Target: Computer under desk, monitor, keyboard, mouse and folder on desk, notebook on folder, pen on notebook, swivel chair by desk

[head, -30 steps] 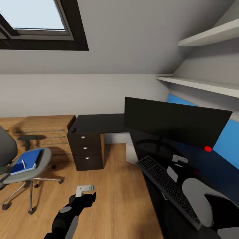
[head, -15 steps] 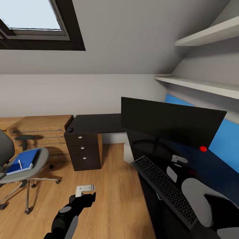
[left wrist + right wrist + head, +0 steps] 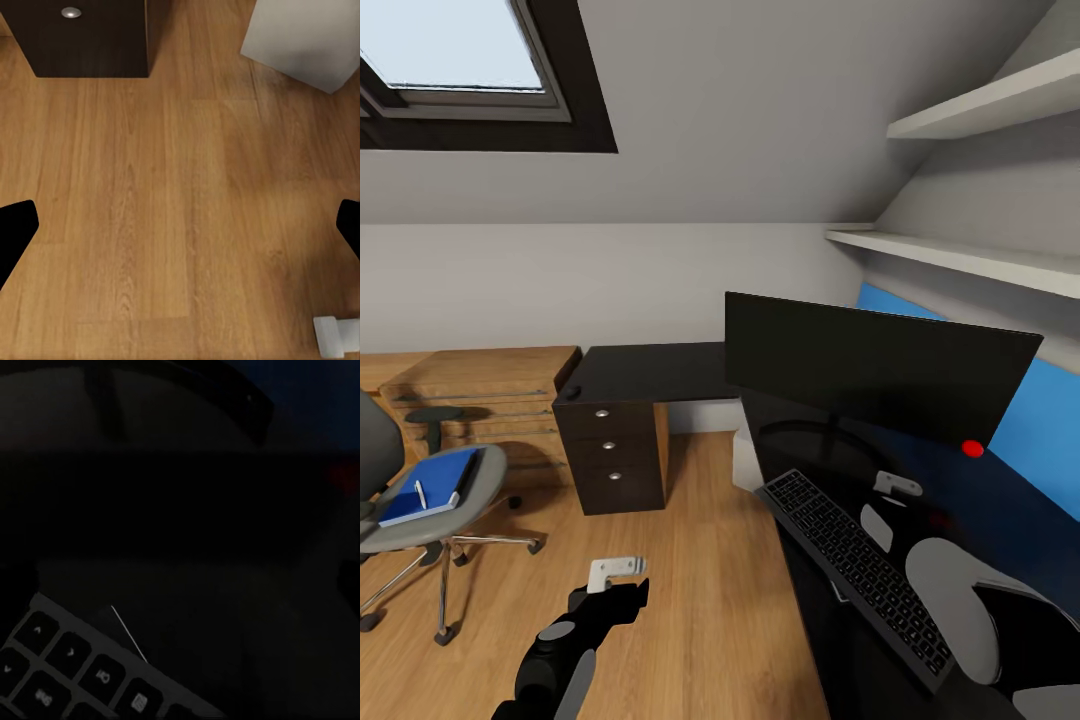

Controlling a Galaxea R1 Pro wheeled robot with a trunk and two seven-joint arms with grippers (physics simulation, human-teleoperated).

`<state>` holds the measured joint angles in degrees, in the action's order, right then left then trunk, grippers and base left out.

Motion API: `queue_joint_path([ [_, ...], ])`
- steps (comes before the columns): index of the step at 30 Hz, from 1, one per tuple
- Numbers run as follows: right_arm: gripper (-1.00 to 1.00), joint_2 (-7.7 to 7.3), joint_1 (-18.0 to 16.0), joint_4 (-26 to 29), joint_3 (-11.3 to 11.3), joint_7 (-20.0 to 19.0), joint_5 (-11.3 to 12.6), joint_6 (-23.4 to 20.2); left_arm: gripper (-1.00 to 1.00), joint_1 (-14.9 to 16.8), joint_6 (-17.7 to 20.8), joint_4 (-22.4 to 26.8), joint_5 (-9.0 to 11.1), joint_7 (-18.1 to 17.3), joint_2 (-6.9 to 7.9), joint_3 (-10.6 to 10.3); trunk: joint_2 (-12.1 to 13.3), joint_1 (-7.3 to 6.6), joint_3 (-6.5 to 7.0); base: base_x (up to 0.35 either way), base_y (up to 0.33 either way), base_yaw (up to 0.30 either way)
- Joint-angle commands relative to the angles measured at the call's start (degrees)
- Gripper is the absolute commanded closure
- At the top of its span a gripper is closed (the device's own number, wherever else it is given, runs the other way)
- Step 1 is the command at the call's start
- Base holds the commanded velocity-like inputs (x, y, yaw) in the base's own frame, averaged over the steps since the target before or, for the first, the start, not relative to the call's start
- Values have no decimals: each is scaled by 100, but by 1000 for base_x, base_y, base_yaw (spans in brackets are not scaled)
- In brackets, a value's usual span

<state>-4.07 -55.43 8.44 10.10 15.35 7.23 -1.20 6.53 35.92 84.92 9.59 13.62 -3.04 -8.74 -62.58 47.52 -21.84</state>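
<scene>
Blue, the folder (image 3: 430,484) lies flat on the swivel chair (image 3: 420,510) at far left, well apart from the open, empty left gripper (image 3: 615,570). The keyboard (image 3: 855,570) runs diagonally along the desk (image 3: 650,368) edge, just beside the open right gripper (image 3: 897,487), before the monitor (image 3: 875,365).

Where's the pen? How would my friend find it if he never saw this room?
Look for the grey swivel chair on the wooden floor, away from the black desk. A blue folder lies on its seat with a dark notebook along one edge. The pen is the thin white stick lying on that blue cover, the only white thing there.
</scene>
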Motion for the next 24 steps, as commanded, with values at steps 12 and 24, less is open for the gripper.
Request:
queue_joint_path([
  [12, -100, -30, -2, -2, -29, -786, 28, -349, -100, 0, 20, -7, 61, 53, -2, -13, -5, 0, -7, 0, 0, 0],
  [24, -100, -49, -2, 15, -35, -1119, 32, -1047, -100, 5, 20, 6, 53, 52, 14, 6, -5, 0, -7, 0, 0, 0],
])
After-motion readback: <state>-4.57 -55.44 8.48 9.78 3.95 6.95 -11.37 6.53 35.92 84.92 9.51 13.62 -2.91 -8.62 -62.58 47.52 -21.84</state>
